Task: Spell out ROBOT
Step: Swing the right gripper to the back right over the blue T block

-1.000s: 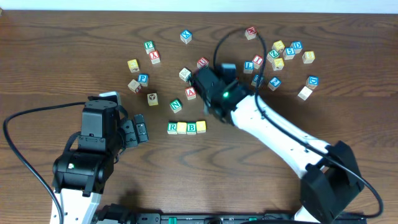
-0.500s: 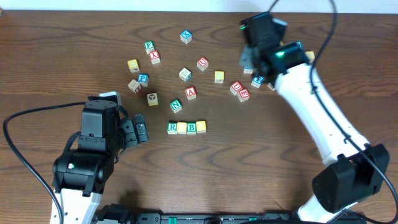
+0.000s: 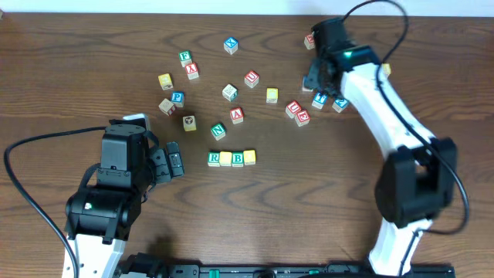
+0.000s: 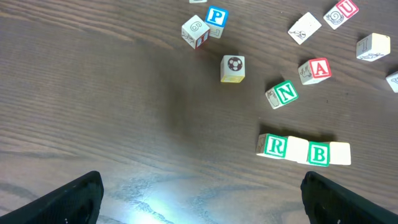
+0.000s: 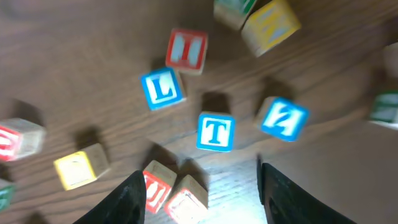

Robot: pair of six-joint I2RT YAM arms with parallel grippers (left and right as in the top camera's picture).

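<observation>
My right claw point(image 3: 316, 76) hangs at the far right of the dark wooden table point(image 3: 324, 193) over a scatter of letter cubes; from overhead its wrist hides the jaws. The left claw point(image 3: 171, 162) hangs well above the table, aimed right at the short row of four wooden letter cubes point(image 3: 231, 158), near it but apart. That row lies mid-table with its long axis running left to right, cubes touching side by side. From the left wrist, the left claw point(image 4: 199, 186) stands wide apart and empty, with only its two black tips at the lower corners. The row sits to the right, a little below the middle, dipping slightly at its right end: a green R cube point(image 4: 274, 145), a plain pale cube, a green B cube point(image 4: 318, 153), another plain cube, letters upright to me. A loose green N cube point(image 4: 285, 94) lies tilted above it. From the right wrist, somewhat blurred, the right claw point(image 5: 200, 174) is spread and holds nothing. A white cube with a blue T point(image 5: 216, 132) lies just beyond its tips, letter upright, and a blue L cube point(image 5: 163, 89) sits to its upper left.
</observation>
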